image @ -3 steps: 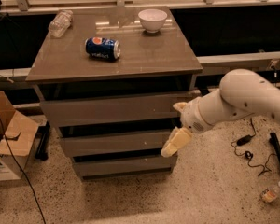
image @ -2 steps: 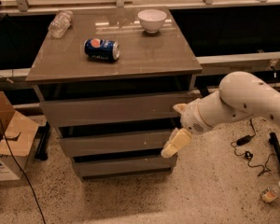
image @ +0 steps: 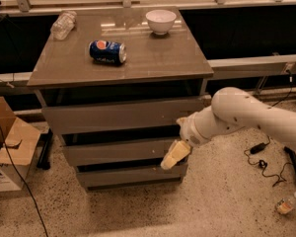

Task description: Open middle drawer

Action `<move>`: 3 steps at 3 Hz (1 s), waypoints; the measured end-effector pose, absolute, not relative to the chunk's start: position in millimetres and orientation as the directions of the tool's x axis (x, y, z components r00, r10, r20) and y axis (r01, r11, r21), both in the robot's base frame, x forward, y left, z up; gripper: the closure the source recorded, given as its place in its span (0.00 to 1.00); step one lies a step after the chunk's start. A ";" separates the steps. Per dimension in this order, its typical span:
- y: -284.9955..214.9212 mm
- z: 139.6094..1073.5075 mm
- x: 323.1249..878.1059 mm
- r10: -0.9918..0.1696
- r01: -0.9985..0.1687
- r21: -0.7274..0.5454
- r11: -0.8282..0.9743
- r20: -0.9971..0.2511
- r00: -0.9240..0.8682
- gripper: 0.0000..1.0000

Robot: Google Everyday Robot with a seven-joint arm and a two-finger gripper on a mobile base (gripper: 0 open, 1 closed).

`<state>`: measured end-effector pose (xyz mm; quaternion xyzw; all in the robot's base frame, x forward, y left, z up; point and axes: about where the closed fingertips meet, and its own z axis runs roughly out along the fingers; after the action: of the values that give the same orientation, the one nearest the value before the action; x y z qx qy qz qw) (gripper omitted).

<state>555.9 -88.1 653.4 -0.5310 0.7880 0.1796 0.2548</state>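
White, smooth-shelled arm (image: 246,115) links are seen entering from the right edge and bending down and to the left, ending at a rounded wrist from which the pale yellow gripper (image: 175,155) is angled down and leftward. The gripper is positioned at the right end of the middle drawer (image: 116,152), over its front panel; contact cannot be confirmed, and the gripper is fully open. The middle drawer is located between the top drawer (image: 121,115) and the bottom drawer (image: 128,175) of a grey-brown cabinet (image: 153,65). All three fronts are flat, matt and handleless, and they are separated by dark horizontal gaps. On the smooth, slightly reflective cabinet top, a blue soda can (image: 107,52) is laid on its side near the middle-left, a round white bowl (image: 161,21) is set upright at the far edge, and a clear plastic bottle (image: 63,24) is laid at the far left corner. A brown cardboard box (image: 11,141) is placed on the speckled floor (image: 222,201) to the left, and black cables (image: 260,158) are strewn to the right.
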 end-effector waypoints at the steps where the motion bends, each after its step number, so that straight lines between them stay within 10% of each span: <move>1: -89.3 614.2 563.9 -0.706 -0.899 0.044 0.436 -0.603 -0.372 0.00; 3: -86.0 551.2 608.2 -0.642 -0.862 0.065 0.503 -0.640 -0.423 0.00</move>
<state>608.2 -86.0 551.2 -0.4582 0.8202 0.1964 0.2805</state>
